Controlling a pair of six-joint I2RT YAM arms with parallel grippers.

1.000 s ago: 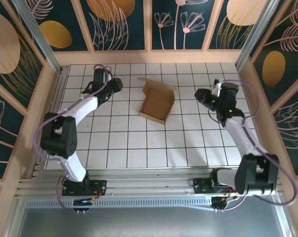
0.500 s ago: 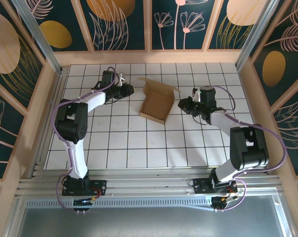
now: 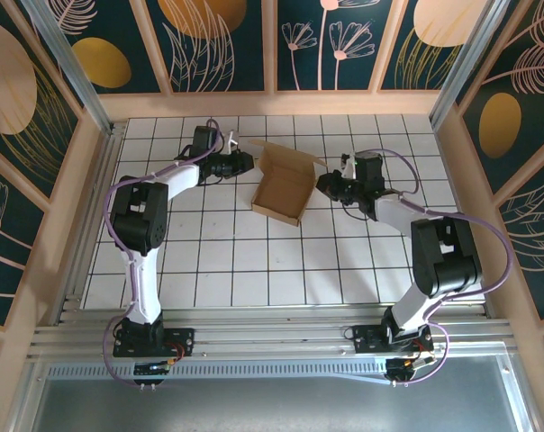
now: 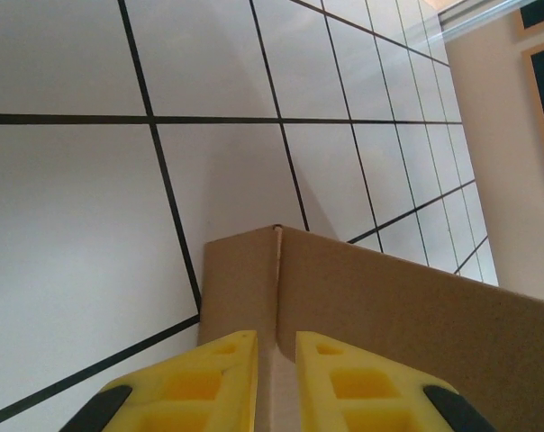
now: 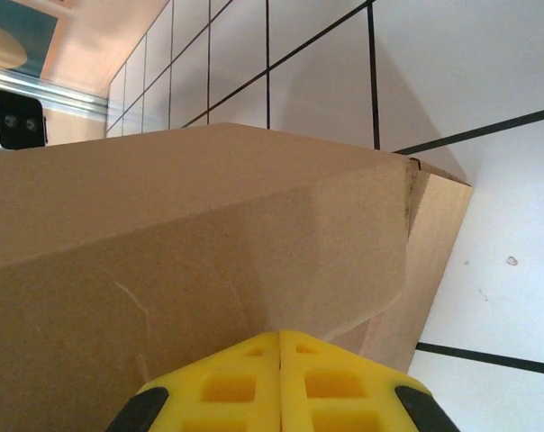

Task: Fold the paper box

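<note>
The yellow foam fingers (image 5: 245,364) of the right gripper (image 3: 326,185) are clenched flat against each other with nothing visible between them. Their tips are up against the right wall of the plain brown cardboard paper box (image 3: 285,187). The left gripper (image 3: 243,164) has its yellow fingers (image 4: 220,364) a narrow slit apart, aimed at an upright corner seam of the box. I cannot tell whether they nip the cardboard edge or merely stand at it.

The box sits on the far half of the white tiled table (image 3: 218,261), between the two grippers. It is a shallow squarish tray turned askew to the grid, with its walls up and its lid flap open at the far side. It lies slightly left of where it lay a second ago.

The main change is around it. Both arms, then well out to either side, have swung in, so each gripper is now just beside or touching an opposite side of the box. Both pairs of fingers have narrowed, the right pair fully. I judge that the approach is over and work on the walls is beginning. The lid is not yet closed.

Both wrist views cut off the top and the inside of the box, so tabs and slots cannot be checked there. From above, the left fingertips merge with the dark wrist, and contact on either side is too small to confirm.
</note>
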